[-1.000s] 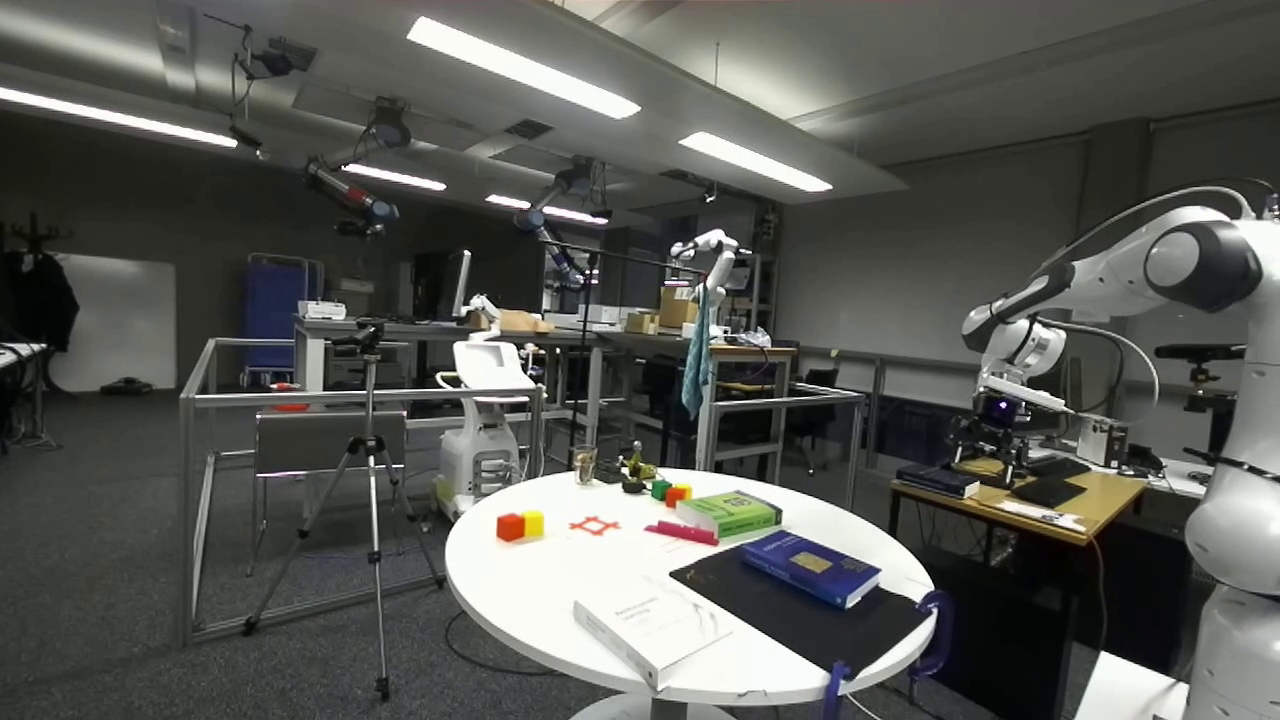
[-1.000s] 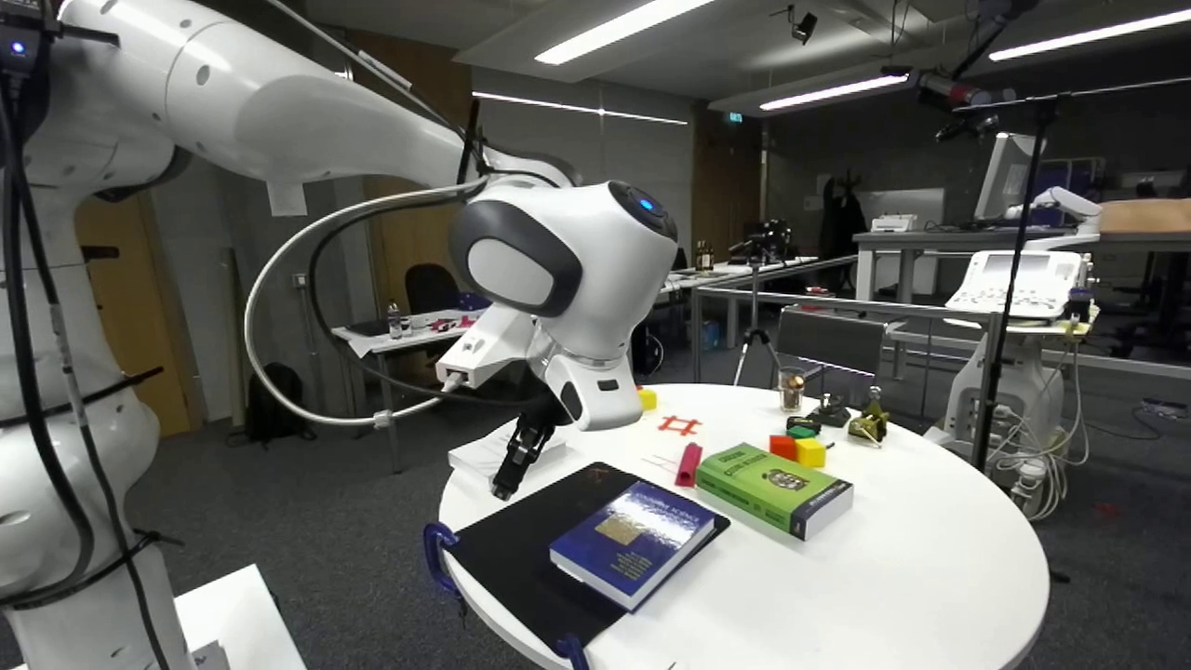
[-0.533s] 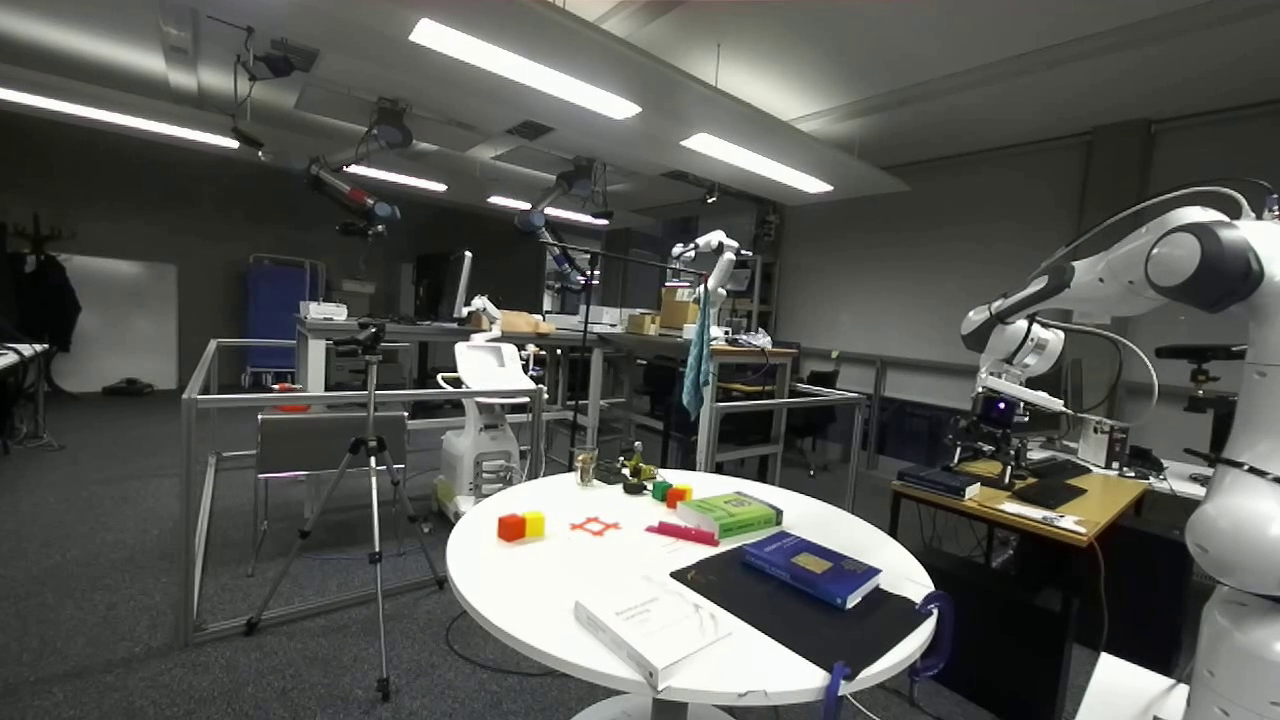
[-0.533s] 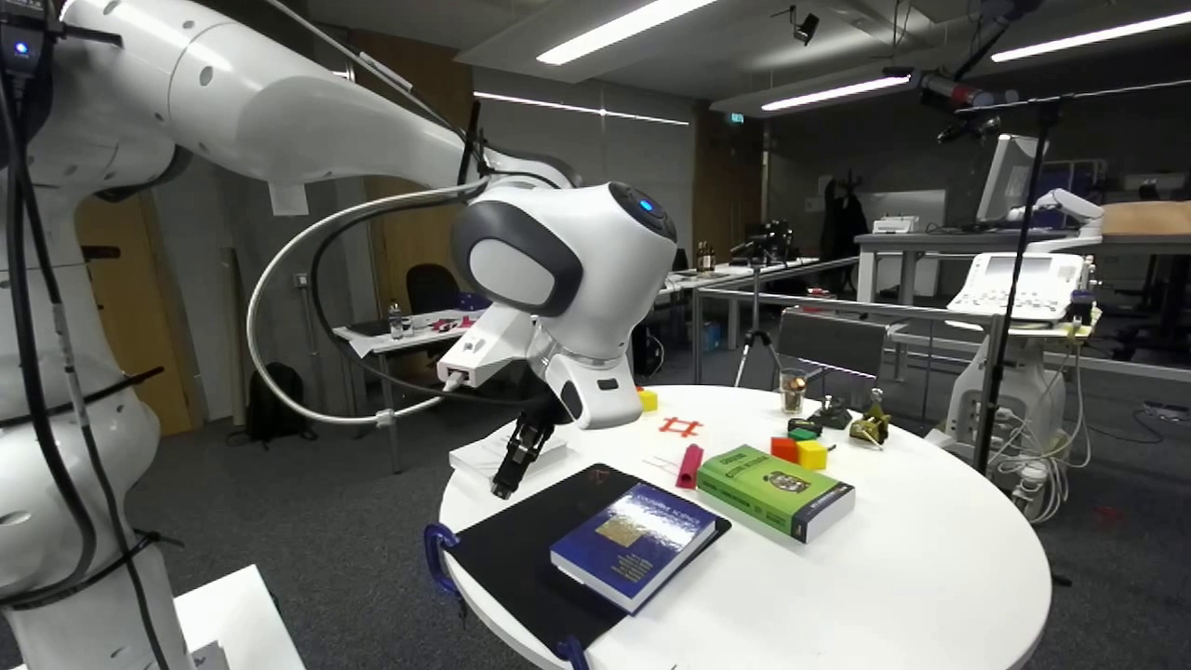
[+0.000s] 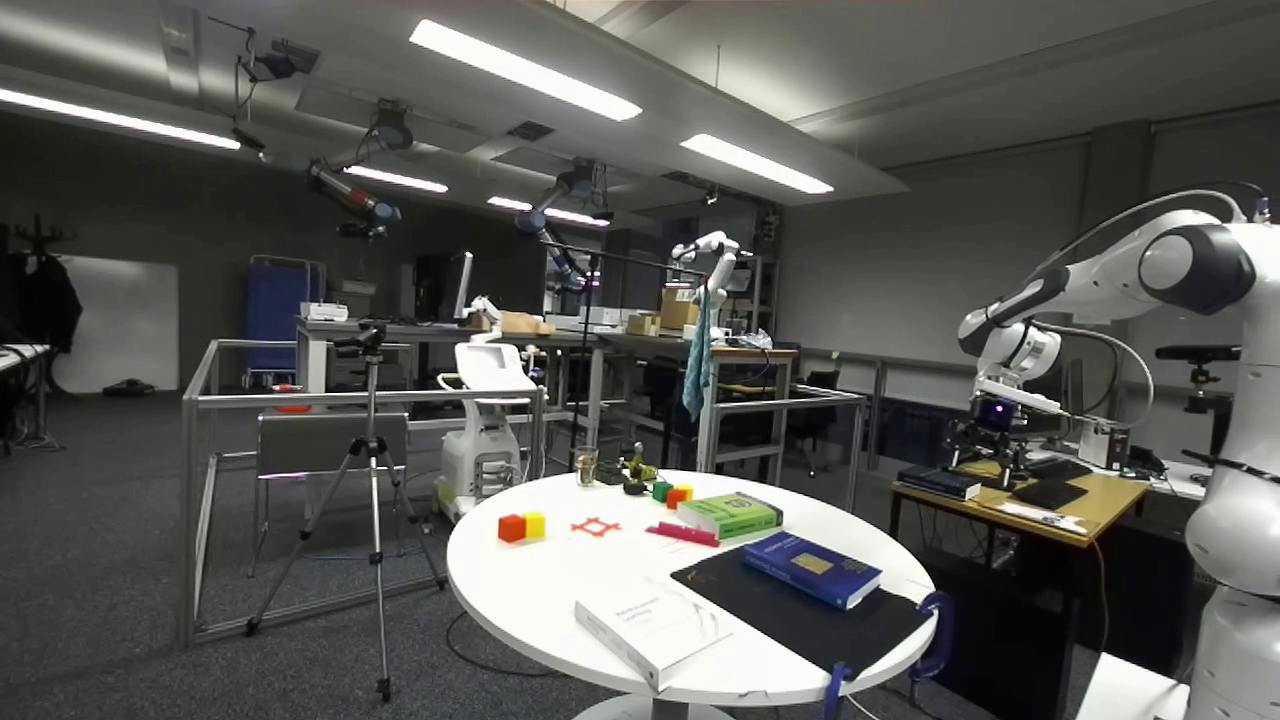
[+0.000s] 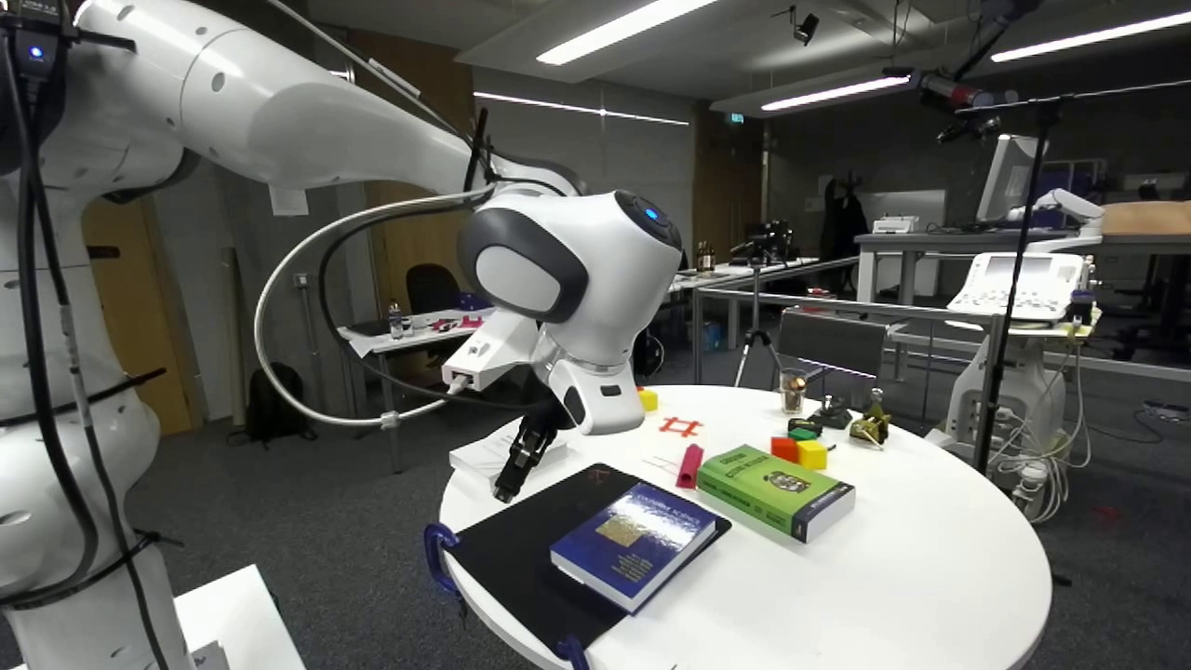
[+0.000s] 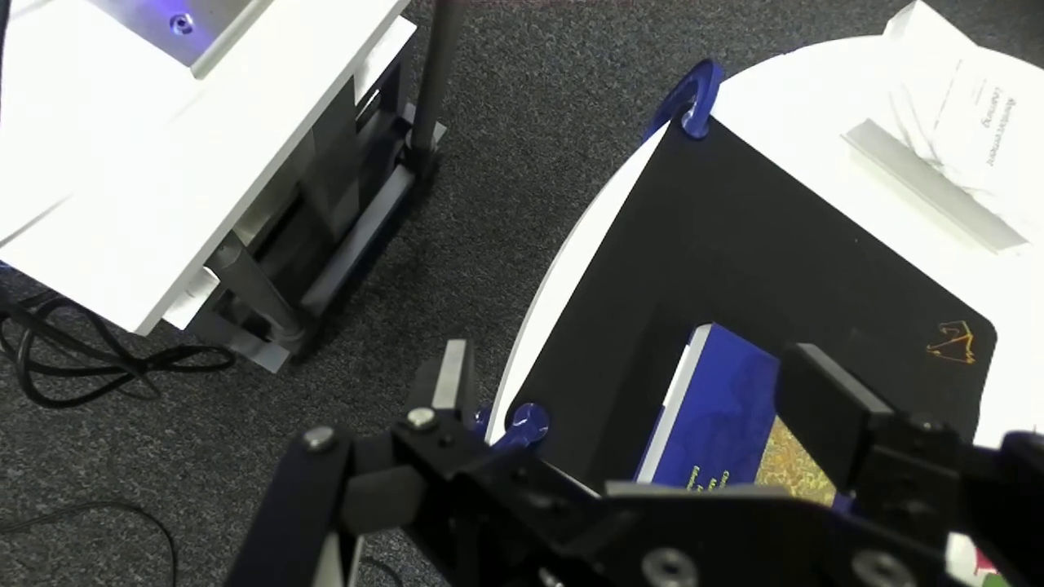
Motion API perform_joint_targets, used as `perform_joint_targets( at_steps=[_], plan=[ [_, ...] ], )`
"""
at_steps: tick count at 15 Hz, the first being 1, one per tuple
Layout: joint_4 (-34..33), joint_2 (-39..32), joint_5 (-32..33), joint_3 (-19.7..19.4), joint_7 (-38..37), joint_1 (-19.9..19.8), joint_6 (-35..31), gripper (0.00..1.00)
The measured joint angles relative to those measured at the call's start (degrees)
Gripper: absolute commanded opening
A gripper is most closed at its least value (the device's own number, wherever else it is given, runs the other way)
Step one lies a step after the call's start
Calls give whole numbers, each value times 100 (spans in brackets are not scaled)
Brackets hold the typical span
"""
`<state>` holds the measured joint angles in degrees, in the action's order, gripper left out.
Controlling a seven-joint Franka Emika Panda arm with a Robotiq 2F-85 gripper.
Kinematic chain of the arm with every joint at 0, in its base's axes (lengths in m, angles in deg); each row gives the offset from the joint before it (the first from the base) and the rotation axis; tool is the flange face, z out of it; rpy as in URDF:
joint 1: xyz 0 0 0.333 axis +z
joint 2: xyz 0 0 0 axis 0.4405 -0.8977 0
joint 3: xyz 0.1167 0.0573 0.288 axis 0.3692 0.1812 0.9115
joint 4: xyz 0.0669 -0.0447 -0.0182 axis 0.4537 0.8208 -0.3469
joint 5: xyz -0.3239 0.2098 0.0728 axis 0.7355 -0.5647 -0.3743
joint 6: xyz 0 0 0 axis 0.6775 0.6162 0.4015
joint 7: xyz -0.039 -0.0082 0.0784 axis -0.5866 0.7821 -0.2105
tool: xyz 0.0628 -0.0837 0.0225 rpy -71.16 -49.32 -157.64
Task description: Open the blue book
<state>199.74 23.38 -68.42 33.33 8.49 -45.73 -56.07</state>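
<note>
The blue book (image 5: 812, 570) lies closed and flat on a black mat (image 5: 735, 595) on the round white table, in both exterior views. Its cover (image 6: 633, 544) faces up, with a gold square on it. In the wrist view the book (image 7: 718, 399) shows partly, with its white page edge toward the table's rim; the gripper hides the rest. My gripper (image 7: 628, 355) is open and empty, with its fingers wide apart. It hangs above the mat, apart from the book. In an exterior view my gripper (image 6: 505, 493) is seen from the side, over the mat's edge near the white book.
A white book (image 5: 653, 630) and a thick green book (image 6: 777, 489) lie on the table. Blue clamps (image 7: 700, 102) grip the table's rim at the mat's corners. A pink piece (image 6: 689, 465), coloured blocks (image 6: 797, 451) and a glass (image 6: 792, 393) stand farther back.
The arm and gripper have shifted very slightly, a little right and down in an exterior view. The book has not moved, and the gripper holds nothing.
</note>
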Motion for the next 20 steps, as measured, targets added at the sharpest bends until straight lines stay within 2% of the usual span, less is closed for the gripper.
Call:
perform_joint_targets(
  at_steps=[4, 14, 20],
  plan=[
    [-288, -358, -114, 22, -69, 0, 0, 100],
    [-1700, -1686, -134, 407, -535, 2, -3, 100],
    [-2023, -2057, -249, 494, -638, -3, -212, 100]
  ],
)
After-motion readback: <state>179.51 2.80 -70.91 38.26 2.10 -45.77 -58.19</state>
